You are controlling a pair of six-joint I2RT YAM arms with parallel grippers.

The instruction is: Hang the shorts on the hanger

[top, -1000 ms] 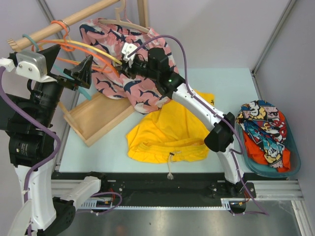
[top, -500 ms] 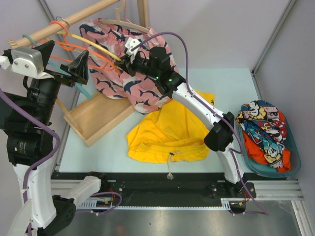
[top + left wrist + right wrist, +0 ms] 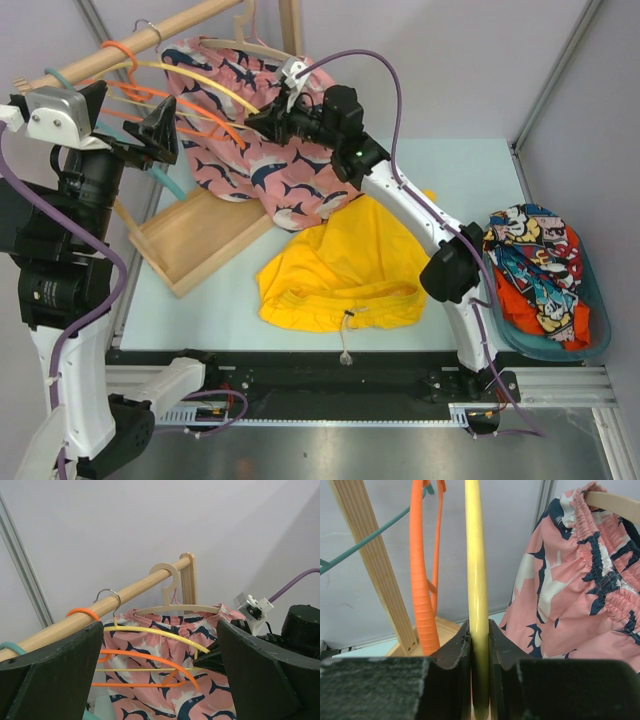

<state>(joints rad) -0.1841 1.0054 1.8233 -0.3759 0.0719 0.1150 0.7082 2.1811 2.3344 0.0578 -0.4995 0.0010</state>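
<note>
The bright yellow shorts (image 3: 335,268) lie flat on the table, drawstring toward the near edge. The pale-yellow hanger (image 3: 205,80) hangs by its metal hook on the wooden rod (image 3: 180,25). My right gripper (image 3: 258,116) is shut on the outer end of its curved arm; in the right wrist view the yellow bar (image 3: 476,580) sits pinched between the gripper's (image 3: 480,647) jaws. My left gripper (image 3: 130,118) is wide open and empty, facing the hangers; in its own view the hanger (image 3: 155,632) shows between the spread left gripper (image 3: 160,647) jaws.
Pink whale-print shorts (image 3: 265,165) hang on a beige wooden hanger (image 3: 175,609). An orange hanger and a teal one (image 3: 168,185) hang beside the yellow one. The rack's wooden base (image 3: 200,235) lies left. A teal basket (image 3: 590,335) with a multicoloured garment stands right.
My right gripper has risen and shifted right, lifting the hanger's arm end higher. My left gripper has moved slightly up and stays open.
</note>
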